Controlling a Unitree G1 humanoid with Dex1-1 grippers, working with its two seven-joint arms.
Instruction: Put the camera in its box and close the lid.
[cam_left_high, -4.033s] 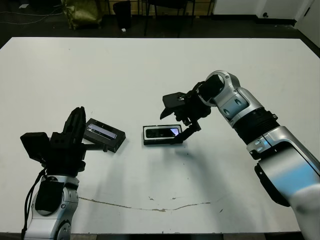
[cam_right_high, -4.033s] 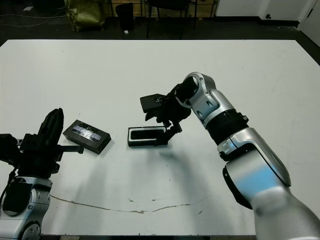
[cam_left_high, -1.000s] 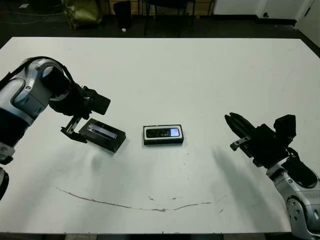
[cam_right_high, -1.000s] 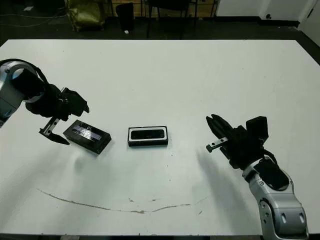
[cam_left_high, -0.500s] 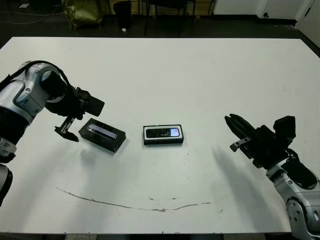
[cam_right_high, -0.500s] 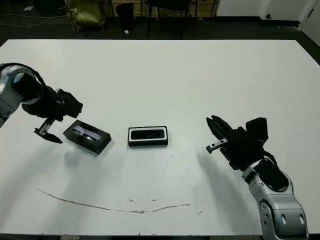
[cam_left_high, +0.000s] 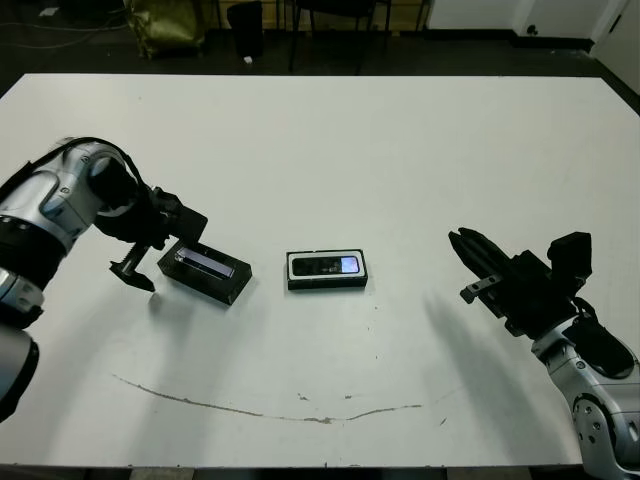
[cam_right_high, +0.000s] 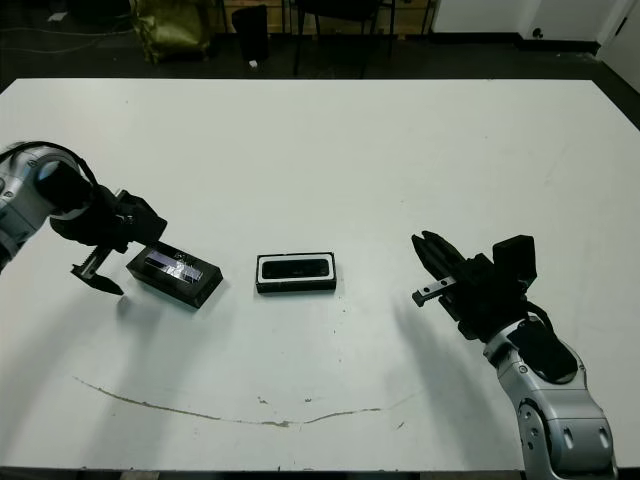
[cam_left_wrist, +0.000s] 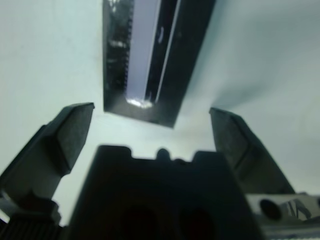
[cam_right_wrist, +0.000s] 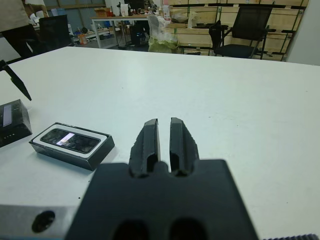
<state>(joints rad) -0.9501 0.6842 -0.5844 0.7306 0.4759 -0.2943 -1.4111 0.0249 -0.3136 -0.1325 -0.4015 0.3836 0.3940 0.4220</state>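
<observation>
Lid to be grasped by the left gripper (cam_left_high: 133, 272)

The camera (cam_left_high: 326, 266) is seated in the box (cam_left_high: 327, 282); the lid (cam_left_high: 204, 271) lies just left. Wide jaws should straddle its short end squarely. Right gripper (cam_right_wrist: 164, 136) jaws nearly closed, empty

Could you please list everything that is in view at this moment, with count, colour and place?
table: one, white, fills the head views; a thin dark scuff line runs along its near part.
box: one, black with white lining, near the table's middle, open.
camera: one, black with a small bluish screen, lying inside the box.
lid: one, black with a silvery-purple strip, flat on the table to the left of the box, apart from it.
chairs and shelving: dark, beyond the table's far edge.
person: one, partly seen, beyond the table in the right wrist view.
left gripper: black, jaws open, at the lid's left end.
right gripper: black, jaws shut, over the table's right side, holding nothing.
</observation>
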